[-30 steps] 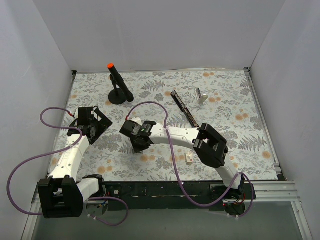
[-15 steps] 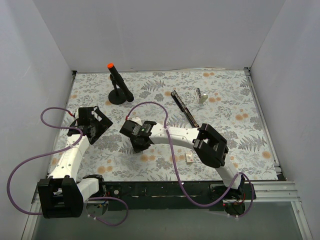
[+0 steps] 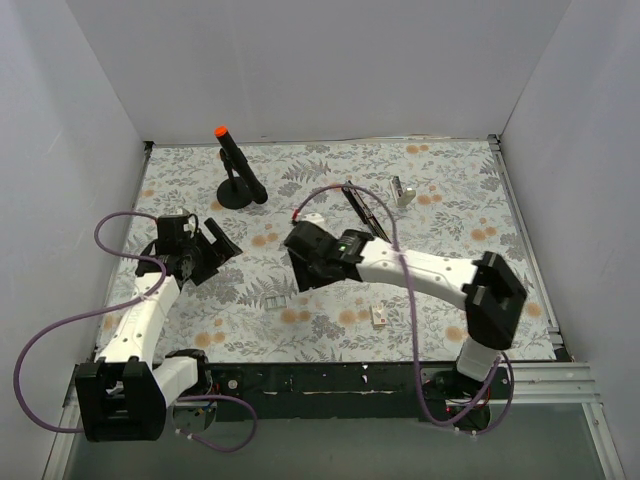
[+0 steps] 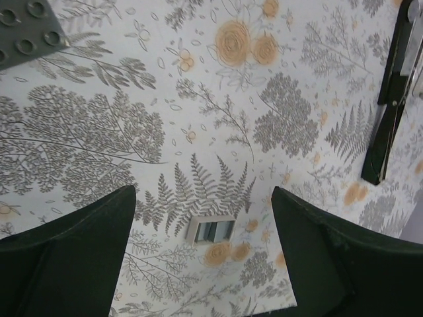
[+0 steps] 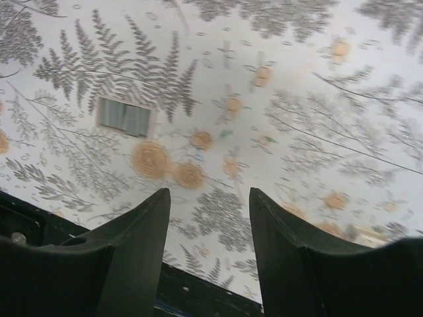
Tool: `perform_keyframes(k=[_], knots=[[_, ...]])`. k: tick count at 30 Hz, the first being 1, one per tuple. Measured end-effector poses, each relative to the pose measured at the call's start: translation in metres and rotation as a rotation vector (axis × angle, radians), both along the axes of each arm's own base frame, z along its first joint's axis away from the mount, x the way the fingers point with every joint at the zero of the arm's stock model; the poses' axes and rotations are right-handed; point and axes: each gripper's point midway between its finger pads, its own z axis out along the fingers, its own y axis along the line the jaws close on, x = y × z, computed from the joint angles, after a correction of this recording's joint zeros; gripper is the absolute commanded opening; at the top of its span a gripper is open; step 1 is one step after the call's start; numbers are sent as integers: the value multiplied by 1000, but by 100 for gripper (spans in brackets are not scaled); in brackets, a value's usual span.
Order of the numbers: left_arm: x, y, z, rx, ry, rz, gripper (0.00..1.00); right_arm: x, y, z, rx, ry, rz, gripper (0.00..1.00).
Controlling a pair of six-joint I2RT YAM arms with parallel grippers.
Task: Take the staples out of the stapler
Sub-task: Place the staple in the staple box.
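Top view: 1 stapler (image 3: pixel 366 215) lying on worktop (image 3: pixel 470 215), far centre, just beyond right claw (image 3: pixel 303 270); left claw (image 3: pixel 222 243) well apart, to the left.
Left wrist: left claw (image 4: pixel 203 195) open, empty; stapler (image 4: pixel 393 99) at right edge, silver channel showing.
Right wrist: right claw (image 5: pixel 208 195) open, empty, above worktop.

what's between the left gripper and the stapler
Only a small white-and-silver block, lying by the open left gripper; past it the floral mat is bare up to the stapler. The left wrist view shows this.
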Motion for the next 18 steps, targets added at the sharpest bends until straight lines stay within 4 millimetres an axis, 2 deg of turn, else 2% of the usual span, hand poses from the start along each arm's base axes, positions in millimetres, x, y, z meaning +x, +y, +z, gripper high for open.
perform_keyframes(k=[3,6,10,13,17,18], knots=[[-5,-17,-3,-40,22,-83,81,8,-43,23,48,-45,-69,68],[-13,-37,-6,-63,44,-166,79,9,-81,24,52,-54,-131,75],[-25,-60,-13,-79,85,-257,79,-3,-130,2,2,-13,-183,82],[-29,-67,-14,-96,101,-283,83,-15,-156,-16,-40,26,-201,82],[-29,-67,-14,-107,106,-268,98,-28,-172,-31,-66,75,-197,82],[-28,-68,-14,-110,107,-264,98,-30,-173,-33,-68,86,-192,82]])
